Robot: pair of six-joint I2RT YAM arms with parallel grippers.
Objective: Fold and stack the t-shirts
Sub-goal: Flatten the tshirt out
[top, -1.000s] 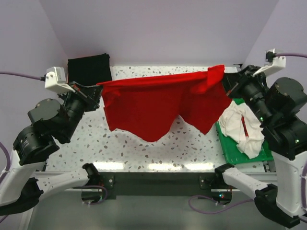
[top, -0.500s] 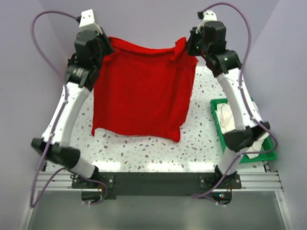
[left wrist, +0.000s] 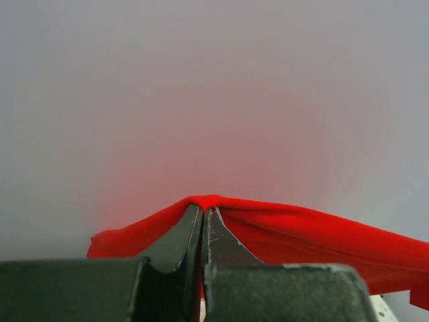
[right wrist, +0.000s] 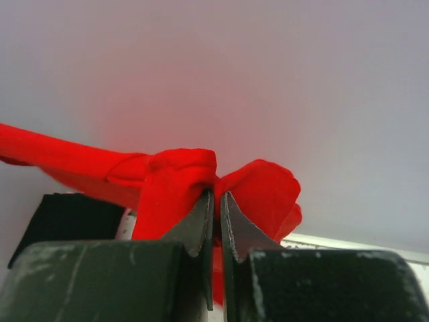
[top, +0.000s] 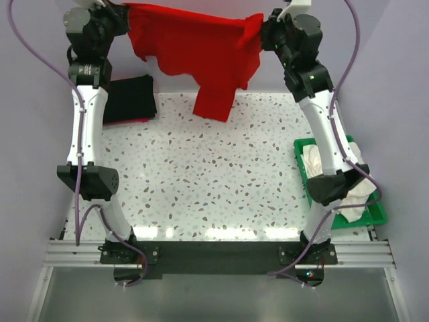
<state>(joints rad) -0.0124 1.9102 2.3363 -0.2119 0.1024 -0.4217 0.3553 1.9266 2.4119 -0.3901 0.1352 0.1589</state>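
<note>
Both arms reach high toward the back wall with the red t-shirt stretched between them, clear of the table. My left gripper is shut on its left edge, red cloth pinched at the fingertips. My right gripper is shut on a bunched fold of the same shirt. A flap hangs down toward the table's back edge. The black t-shirt lies folded at the back left. The whitish t-shirt lies crumpled in the green tray, partly behind the right arm.
The speckled table spreads below the arms. The green tray sits at its right edge. Purple walls close in on the back and sides. Cables loop from both arms.
Both arms have swung up and back, carrying the red shirt from hanging over the table's middle to high against the back wall. The black shirt shows again.
</note>
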